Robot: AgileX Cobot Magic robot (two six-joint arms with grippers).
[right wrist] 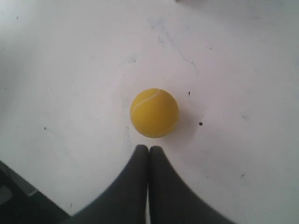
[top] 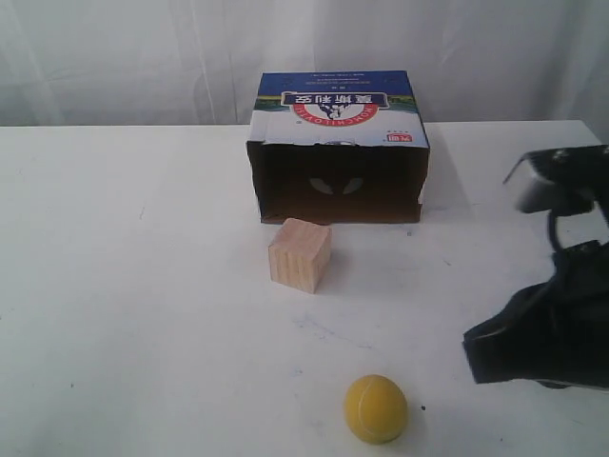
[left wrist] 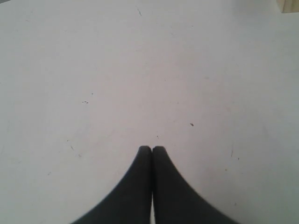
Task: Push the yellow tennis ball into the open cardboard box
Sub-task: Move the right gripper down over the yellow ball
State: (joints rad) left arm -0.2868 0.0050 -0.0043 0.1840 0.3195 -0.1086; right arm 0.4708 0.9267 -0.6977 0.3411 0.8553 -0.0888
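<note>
The yellow tennis ball rests on the white table near the front edge. The open cardboard box lies at the back centre, dark opening facing forward, blue-and-white printed face on top. My right gripper is shut and empty, its tips well above the table and clear of the ball; in the exterior view the right arm sits to the right of the ball. My left gripper is shut over bare table; it does not show in the exterior view.
A pale wooden cube stands between the ball and the box opening, slightly left of the ball's line; a corner of that cube shows in the left wrist view. The table's front edge is close behind the right gripper.
</note>
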